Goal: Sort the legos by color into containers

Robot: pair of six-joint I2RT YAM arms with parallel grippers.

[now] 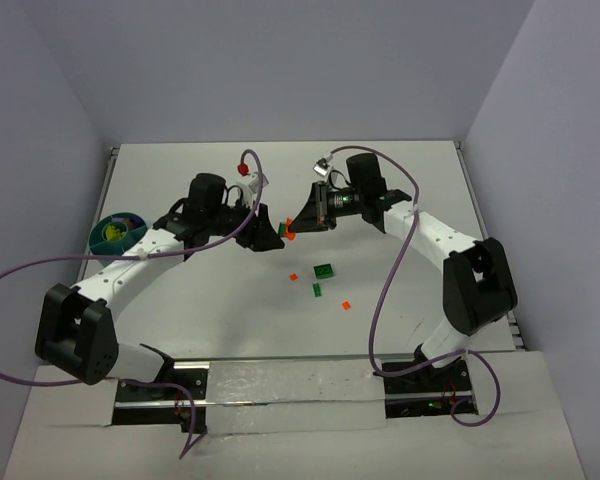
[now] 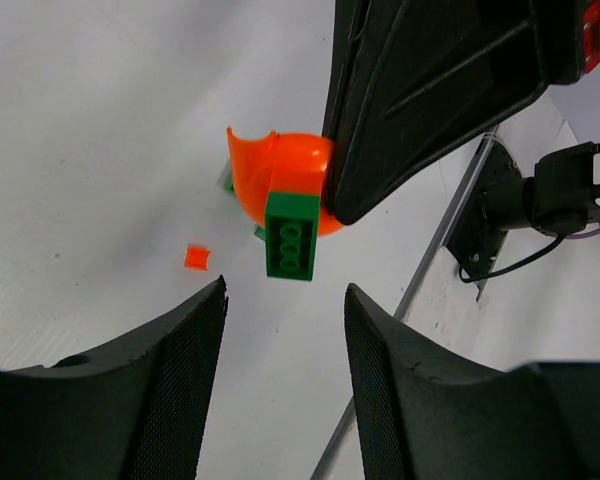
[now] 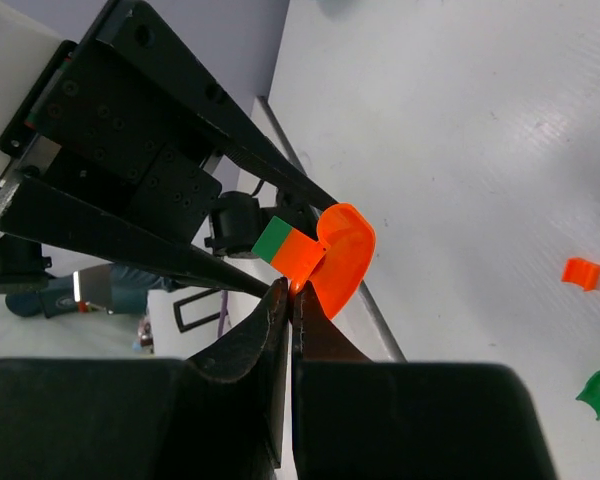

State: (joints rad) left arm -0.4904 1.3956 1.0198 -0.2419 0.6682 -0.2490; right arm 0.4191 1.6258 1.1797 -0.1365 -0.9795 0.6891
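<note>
Nearest the lens stood my left gripper (image 2: pixel 285 300), its jaws partly spread with nothing between them. Just past its fingertips, in line with the gap but not inside it, hung a dark green brick (image 2: pixel 291 236), clear of the table (image 2: pixel 100 150) and touching an orange round piece (image 2: pixel 255 170) behind it. That pair was held from the other side by my right gripper (image 3: pixel 292 290), whose jaws were pressed together on the orange end, so the round piece rose just beyond its tips and the green brick pointed toward my left gripper. Down on the table, off to the left of my left fingertips, lay a small orange bit (image 2: pixel 196 257). From above, the two grippers met tip to tip, and the teal bowl (image 1: pixel 118 232) sat well apart behind my left gripper.
</note>
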